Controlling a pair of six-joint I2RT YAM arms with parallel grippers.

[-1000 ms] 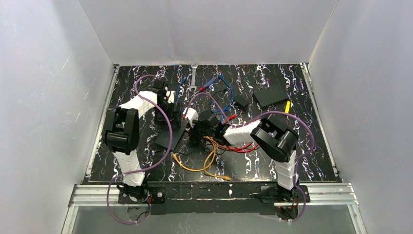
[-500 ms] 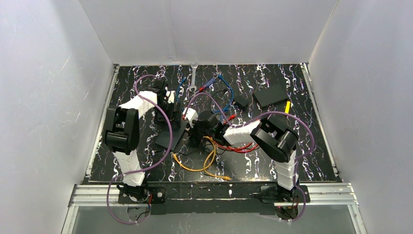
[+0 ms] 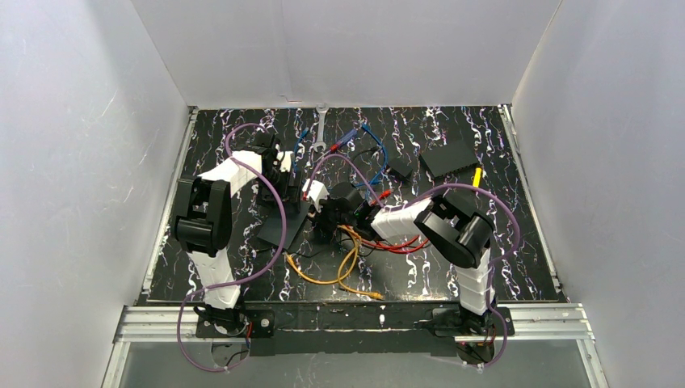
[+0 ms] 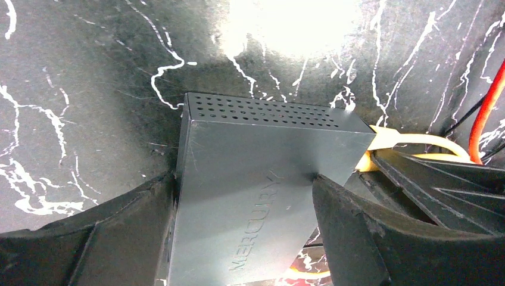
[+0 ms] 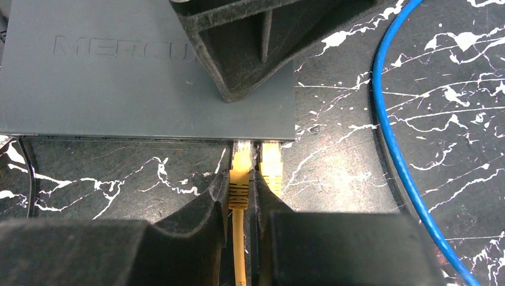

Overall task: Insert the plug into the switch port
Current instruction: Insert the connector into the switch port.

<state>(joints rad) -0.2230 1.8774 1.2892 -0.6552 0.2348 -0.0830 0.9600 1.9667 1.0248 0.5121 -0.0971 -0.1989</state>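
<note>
Your table [image 3: 525,242] is a black slab veined in white, like marble. At top centre lies a wrench [image 3: 321,129]. Upper right holds a plain black slab [image 3: 450,158] with a small yellow piece [image 3: 476,177] just beside its lower corner, and left of them sits a small black block [image 3: 399,170]. A blue cable [image 3: 380,149] curls through the upper middle. The switch [image 3: 283,229] lies flat at centre left (grey-black, lettered on top). Below centre you'll find cable loops on the surface: orange [image 3: 323,277] and red [image 3: 400,245].
</note>
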